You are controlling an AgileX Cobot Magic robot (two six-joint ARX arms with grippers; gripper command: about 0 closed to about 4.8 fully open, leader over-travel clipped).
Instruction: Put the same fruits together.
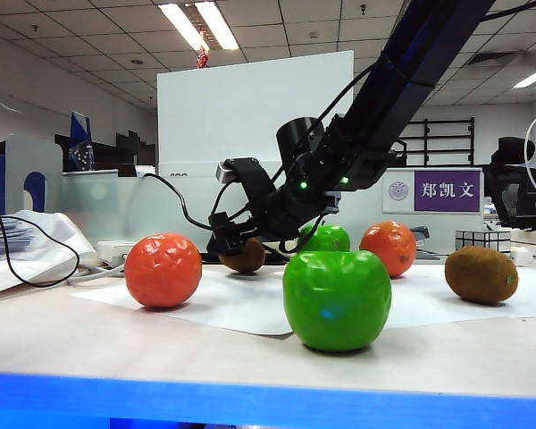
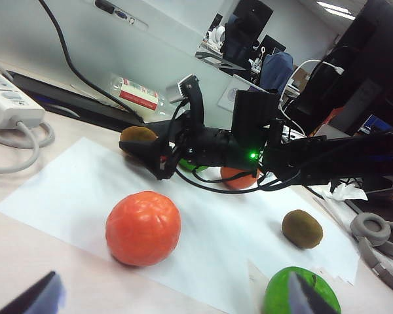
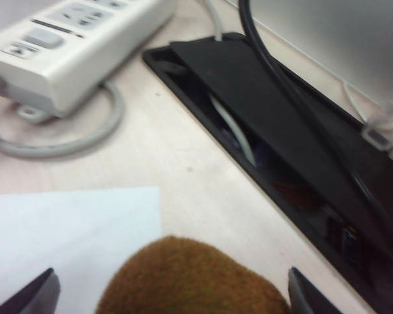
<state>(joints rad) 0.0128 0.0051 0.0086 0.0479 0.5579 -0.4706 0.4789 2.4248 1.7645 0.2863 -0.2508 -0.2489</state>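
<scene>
On the white sheet lie six toy fruits. A near orange (image 1: 163, 270) (image 2: 143, 227) is on the left, a glossy green apple (image 1: 337, 299) (image 2: 300, 294) in front and a brown kiwi (image 1: 481, 273) (image 2: 302, 228) on the right. Behind them sit a second orange (image 1: 389, 248) (image 2: 239, 178), a second apple (image 1: 326, 238) and a second kiwi (image 1: 246, 257) (image 2: 139, 135) (image 3: 193, 278). My right gripper (image 1: 232, 241) (image 2: 147, 154) (image 3: 173, 297) is open, with one finger on each side of that far kiwi and gaps showing. My left gripper (image 2: 170, 304) hangs open over the near table edge, holding nothing.
A white power strip (image 3: 72, 46) (image 2: 6, 98) and its grey cable lie just beyond the far kiwi. Beside them is a black cable slot (image 3: 281, 163) in the desk. The white paper sheet (image 1: 232, 304) covers the middle. A name sign (image 1: 433, 190) and a puzzle cube (image 1: 482, 239) stand at the back right.
</scene>
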